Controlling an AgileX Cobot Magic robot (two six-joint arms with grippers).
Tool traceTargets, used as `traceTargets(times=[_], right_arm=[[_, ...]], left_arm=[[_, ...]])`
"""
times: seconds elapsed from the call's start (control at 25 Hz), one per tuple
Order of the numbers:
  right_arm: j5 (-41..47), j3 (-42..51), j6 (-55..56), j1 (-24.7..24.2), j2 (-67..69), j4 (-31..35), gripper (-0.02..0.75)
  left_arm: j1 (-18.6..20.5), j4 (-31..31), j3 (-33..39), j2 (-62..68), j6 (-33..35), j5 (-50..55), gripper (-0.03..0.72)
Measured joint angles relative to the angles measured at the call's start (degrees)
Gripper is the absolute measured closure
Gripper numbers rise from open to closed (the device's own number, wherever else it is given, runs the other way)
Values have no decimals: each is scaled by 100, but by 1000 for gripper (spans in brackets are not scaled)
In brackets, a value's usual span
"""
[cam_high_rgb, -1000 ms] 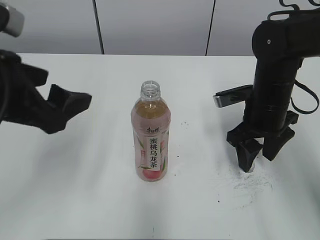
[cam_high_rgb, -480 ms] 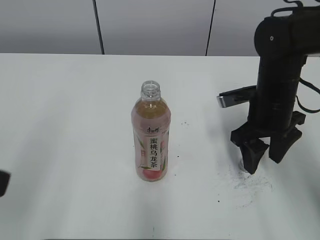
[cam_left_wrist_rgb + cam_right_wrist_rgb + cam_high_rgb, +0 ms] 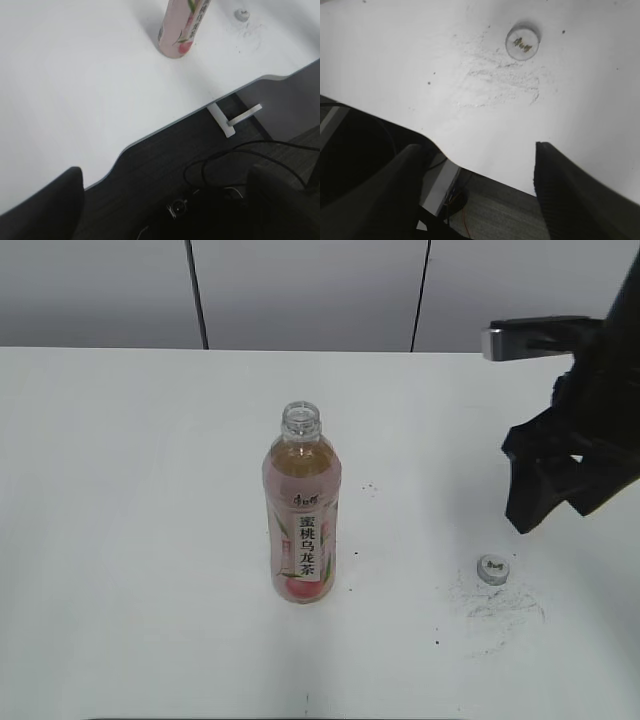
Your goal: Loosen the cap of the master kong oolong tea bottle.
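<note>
bottle mid-table, cap apart — open between

The cap lies flat on the white table with its dark mark facing up, just above a patch of scratchy grey marks, while the right claw hangs open with its 2 dark fingers spread wide past the table's edge.
</note>
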Motion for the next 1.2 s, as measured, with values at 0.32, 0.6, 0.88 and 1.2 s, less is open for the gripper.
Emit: traceTargets(times=[0.32, 0.6, 0.88, 1.2], right_arm=[[72, 1432, 5, 0, -2450, 57, 216], [78, 2488, 5, 0, -5229, 72, 216], [87, 2899, 5, 0, -7642, -255, 216], [-187, 3652, -1, 0, -9095, -337, 216]], left_arm=[[0, 120, -36, -647, 824, -32, 104], [0, 410, -13, -652, 1060, -528, 111], [0, 377, 197, -652, 1066, -1058, 151], [0, 334, 197, -652, 1066, -1087, 163]])
